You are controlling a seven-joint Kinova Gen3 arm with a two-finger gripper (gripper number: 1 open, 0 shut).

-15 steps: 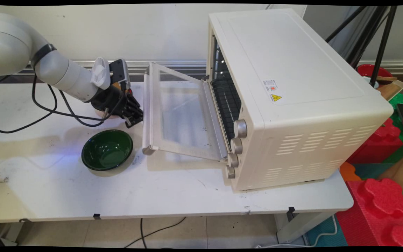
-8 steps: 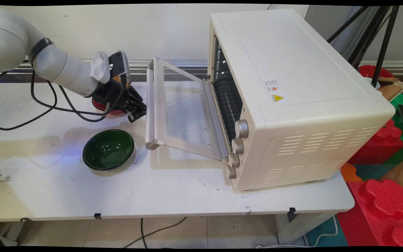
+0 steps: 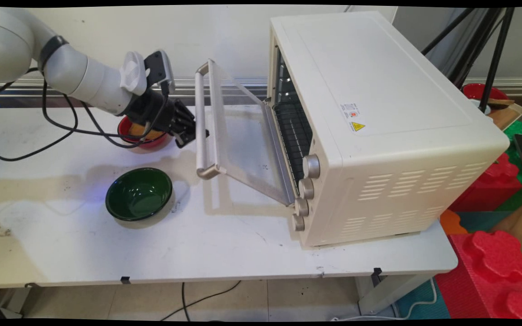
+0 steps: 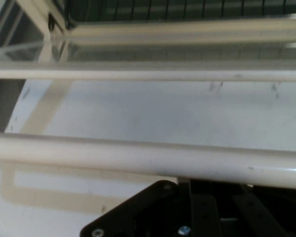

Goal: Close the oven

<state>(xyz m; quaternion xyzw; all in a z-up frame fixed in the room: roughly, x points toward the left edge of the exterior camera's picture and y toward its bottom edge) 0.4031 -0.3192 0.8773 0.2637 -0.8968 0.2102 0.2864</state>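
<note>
My claw (image 3: 187, 131) presses against the handle (image 3: 202, 122) of the toaster oven (image 3: 379, 122), its door (image 3: 243, 136) half raised; the claw is shut. A red bowl (image 3: 145, 136) sits behind it, a green bowl (image 3: 138, 194) nearer on the desk (image 3: 224, 249). Pushing well, I judge, means following the hinge's arc

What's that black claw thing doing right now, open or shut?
Gripper: pressed against the oven door handle; shut.
</note>
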